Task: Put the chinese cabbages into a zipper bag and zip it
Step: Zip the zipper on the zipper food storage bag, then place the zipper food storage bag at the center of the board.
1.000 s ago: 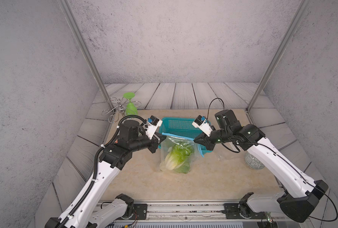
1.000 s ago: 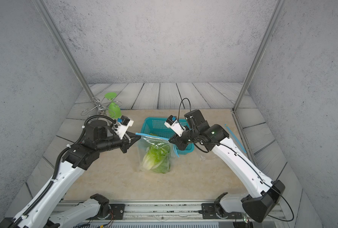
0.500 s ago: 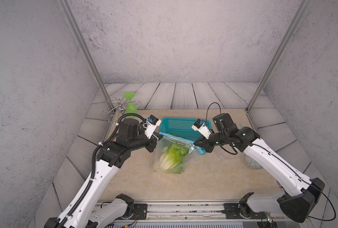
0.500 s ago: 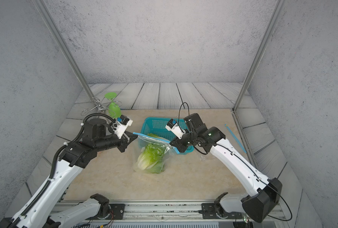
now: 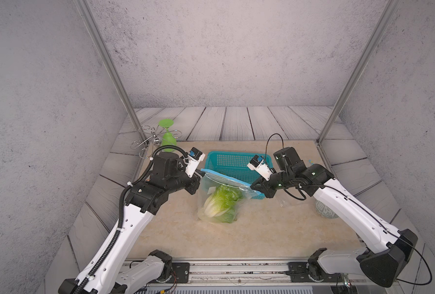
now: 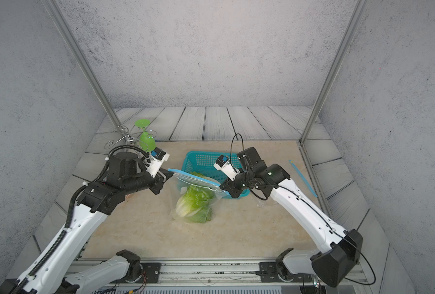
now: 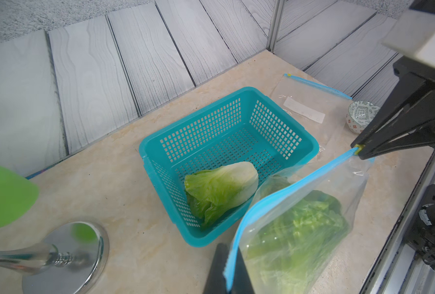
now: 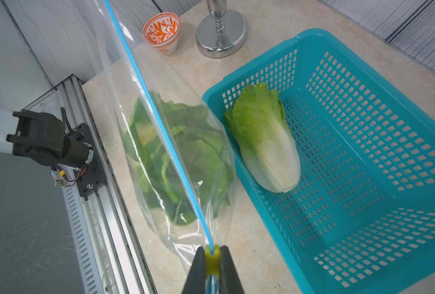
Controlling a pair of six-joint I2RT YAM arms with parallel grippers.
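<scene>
Left gripper (image 5: 202,173): jaws pressed together on the left end of the blue zip strip (image 5: 226,177), and that corner is held up off the table!
Right gripper (image 8: 212,248): clamped on the yellow slider (image 8: 212,262) at the strip's opposite end, with the black fingers (image 8: 196,269) squeezing it from both sides.
Zipper bag (image 6: 179,184): strung between the two claws with the strip pulled into a straight line. The clear body hangs below, its lower end down at the tabletop (image 5: 262,229), just in front of the basket (image 5: 236,153). (Is the strip sealed along its length? I cannot tell.)
Bagged cabbages (image 5: 220,205): green leaves and a white base show through the film, but how many heads are in there I cannot tell.
Loose cabbage (image 7: 221,188): one head lies on its side inside the basket, against the wall nearest the bag. It's outside the bag!
Spare bag (image 7: 305,101): flat on the table beyond the basket, near a small patterned cup (image 7: 361,118).
Green goblet (image 5: 167,133): upside down on the wire rack (image 5: 145,142) at the far left, well apart from the bag.
Orange cup (image 8: 161,30): just beside the rack's chrome base (image 8: 221,35).
</scene>
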